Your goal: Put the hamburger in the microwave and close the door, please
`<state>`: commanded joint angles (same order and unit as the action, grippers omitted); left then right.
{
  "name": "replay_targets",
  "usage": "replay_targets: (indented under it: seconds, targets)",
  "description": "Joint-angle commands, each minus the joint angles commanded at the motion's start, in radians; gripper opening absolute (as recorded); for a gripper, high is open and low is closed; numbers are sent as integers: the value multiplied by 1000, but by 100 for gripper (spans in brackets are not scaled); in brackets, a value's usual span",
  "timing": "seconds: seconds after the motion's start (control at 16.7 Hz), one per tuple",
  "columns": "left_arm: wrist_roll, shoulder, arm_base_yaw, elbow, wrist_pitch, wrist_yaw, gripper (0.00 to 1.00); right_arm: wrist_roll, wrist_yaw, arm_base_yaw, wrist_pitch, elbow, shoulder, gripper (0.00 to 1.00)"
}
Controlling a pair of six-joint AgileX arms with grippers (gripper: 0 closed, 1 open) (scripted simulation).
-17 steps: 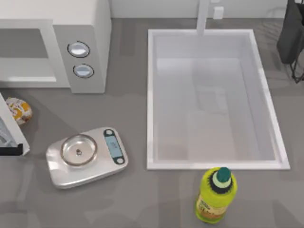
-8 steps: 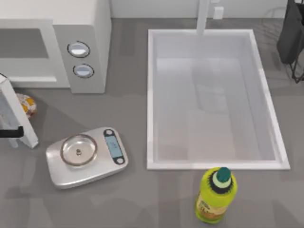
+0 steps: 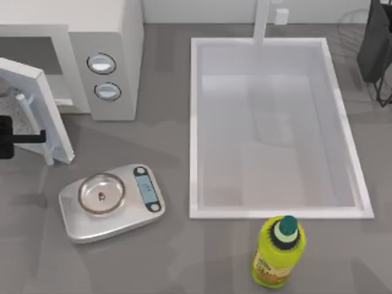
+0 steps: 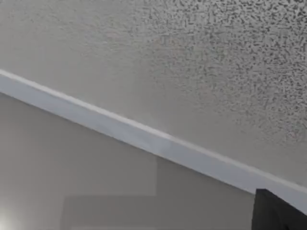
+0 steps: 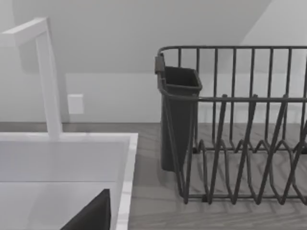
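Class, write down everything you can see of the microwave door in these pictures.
The door is a see-through pane in a pale frame with a white bar handle on its outer face. It stands partly open, swung at an angle off the front of the white microwave, whose cavity stays partly uncovered. A dark part of the left arm reaches in to it at the handle from the top view's left edge.

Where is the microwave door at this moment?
In the top view, the glass door with pale frame stands partly shut at the table's left, angled before the white boxy microwave, above the flat silver kitchen scale.
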<state>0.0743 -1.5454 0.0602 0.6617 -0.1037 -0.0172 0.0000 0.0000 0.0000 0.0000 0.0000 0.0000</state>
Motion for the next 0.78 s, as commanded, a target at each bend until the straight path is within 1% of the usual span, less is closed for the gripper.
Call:
replay_targets:
  seconds: [0.42,0.6,0.78]
  targets:
    - [0,-17,1,17,-8,5,0,0,0,0,0,0,0,100]
    - [-2,-109,-4,108,-1,12,0,0,0,0,0,0,0,100]
    - [-8,-228,-10,242,5,15,0,0,0,0,0,0,0,100]
